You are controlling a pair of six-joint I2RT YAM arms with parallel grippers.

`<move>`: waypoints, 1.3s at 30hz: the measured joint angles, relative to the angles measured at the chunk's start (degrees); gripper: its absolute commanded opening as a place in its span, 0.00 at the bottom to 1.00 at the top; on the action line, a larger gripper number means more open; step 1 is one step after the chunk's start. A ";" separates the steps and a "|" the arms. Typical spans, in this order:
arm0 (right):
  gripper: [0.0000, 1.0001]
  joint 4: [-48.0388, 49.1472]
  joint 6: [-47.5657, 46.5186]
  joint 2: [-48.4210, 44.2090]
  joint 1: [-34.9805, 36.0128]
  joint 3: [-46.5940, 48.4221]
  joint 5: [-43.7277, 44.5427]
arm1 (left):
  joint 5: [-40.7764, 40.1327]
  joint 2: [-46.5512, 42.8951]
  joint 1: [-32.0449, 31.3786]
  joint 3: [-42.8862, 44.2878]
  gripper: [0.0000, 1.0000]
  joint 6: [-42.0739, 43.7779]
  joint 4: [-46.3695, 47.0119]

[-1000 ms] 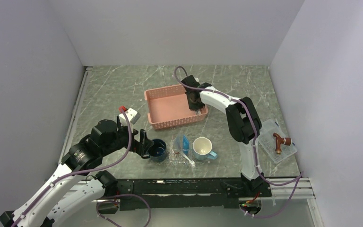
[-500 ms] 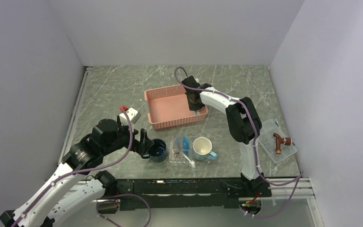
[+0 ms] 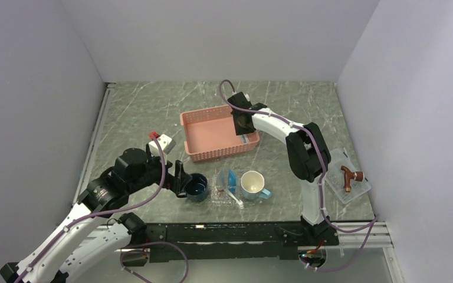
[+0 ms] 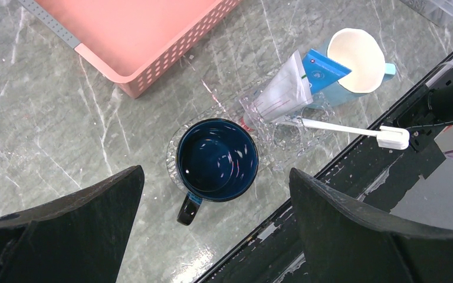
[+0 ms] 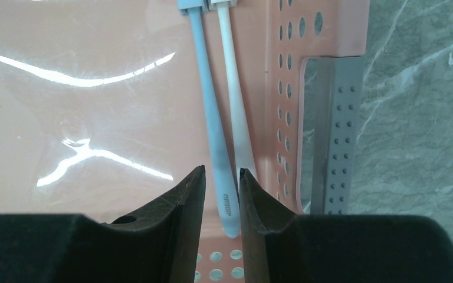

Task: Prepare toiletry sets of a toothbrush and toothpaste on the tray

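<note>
The clear glittery tray [image 4: 307, 140] [image 3: 219, 197] holds a white toothpaste tube [image 4: 283, 91], a blue tube [image 4: 324, 66] [image 3: 231, 178] and a white toothbrush [image 4: 342, 127] [image 3: 236, 201]. My left gripper [image 4: 216, 171] [image 3: 180, 177] hangs wide open and empty above a dark blue mug [image 4: 217, 159] that stands on the tray's left end. My right gripper [image 5: 222, 177] [image 3: 242, 122] is inside the pink basket [image 5: 94, 118] [image 3: 209, 132], closed almost together on the handle end of a pale blue toothbrush [image 5: 209, 112]. A white toothbrush [image 5: 233, 100] lies beside it, along the basket wall.
A white mug with a blue handle [image 3: 252, 184] [image 4: 360, 52] stands right of the tray, close to the blue tube. A clear box with a brown piece [image 3: 346, 178] sits at the far right. The black rail [image 3: 224, 231] runs along the table's near edge. Walls stand close on three sides.
My right arm's elbow has swung slightly right and its gripper has risen a little. The left arm has not moved.
</note>
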 measured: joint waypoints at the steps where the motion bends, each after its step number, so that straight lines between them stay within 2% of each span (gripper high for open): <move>1: 0.31 0.11 0.00 0.02 0.00 0.00 -0.11 | 0.02 0.00 0.02 0.00 0.99 0.00 0.00; 30: 0.30 1.01 -0.44 3.39 0.00 0.00 -4.61 | 0.04 0.72 0.50 0.00 0.99 0.00 0.00; 34: 0.24 1.03 -1.01 3.61 0.00 0.00 -6.21 | 0.04 0.72 0.52 0.00 1.00 0.00 0.00; 39: 0.09 1.25 -1.73 4.02 0.37 0.02 -7.30 | 0.04 0.70 0.61 0.00 0.99 0.00 0.00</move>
